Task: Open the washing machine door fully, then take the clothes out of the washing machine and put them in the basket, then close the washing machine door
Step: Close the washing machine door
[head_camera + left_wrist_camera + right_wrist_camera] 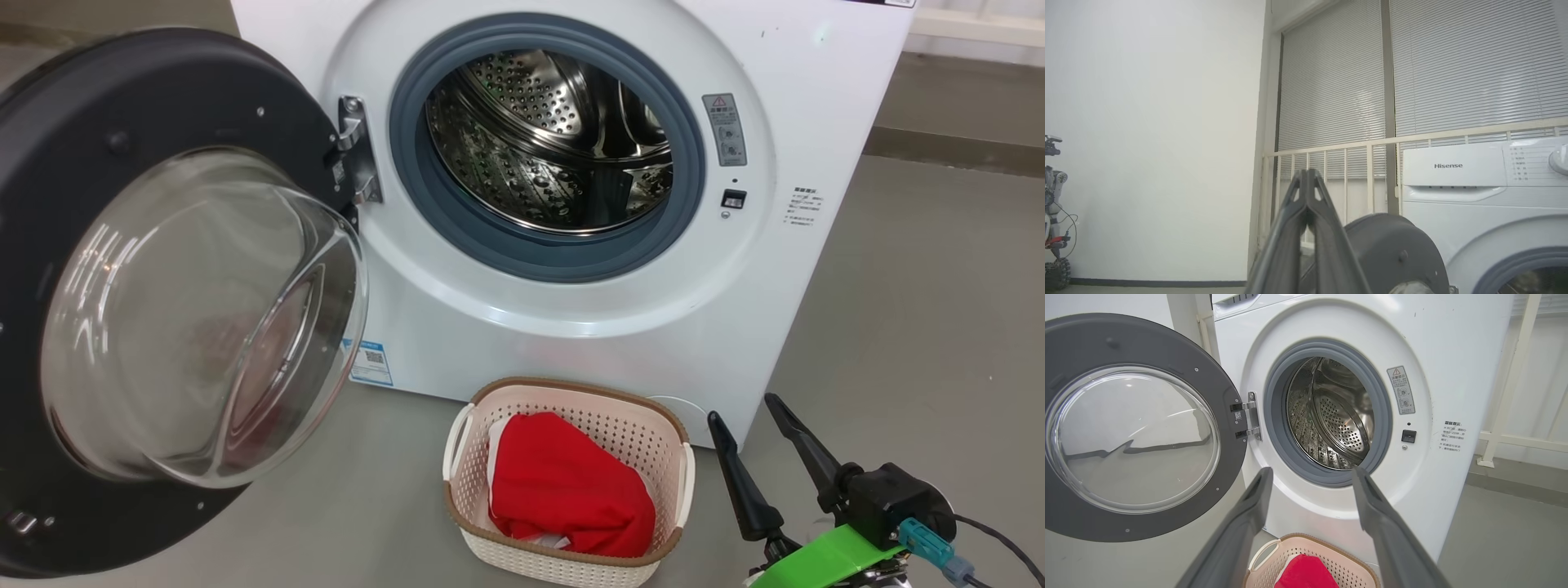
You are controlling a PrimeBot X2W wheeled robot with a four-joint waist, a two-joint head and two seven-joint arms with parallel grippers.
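Observation:
The washing machine [571, 343] stands with its door [163, 310] swung wide open to the left; the steel drum [555, 139] looks bare. On the floor before it, the cream basket [465, 457] holds the red clothes [567, 490] with a bit of white cloth under them. To the basket's right, my right gripper [744, 412] is open with nothing in it. In the right wrist view this gripper [1310, 475] points at the drum opening [1331, 416] above the basket [1265, 555] and clothes [1306, 573]. My left gripper [1306, 173] is shut on nothing, aimed past the door's back [1392, 249].
Grey floor spreads to the right of the machine [922, 327]. A cream railing [1331, 171] and window blinds stand behind the machine [1486, 204]. Another robot [1053, 204] stands by the white wall at far left in the left wrist view.

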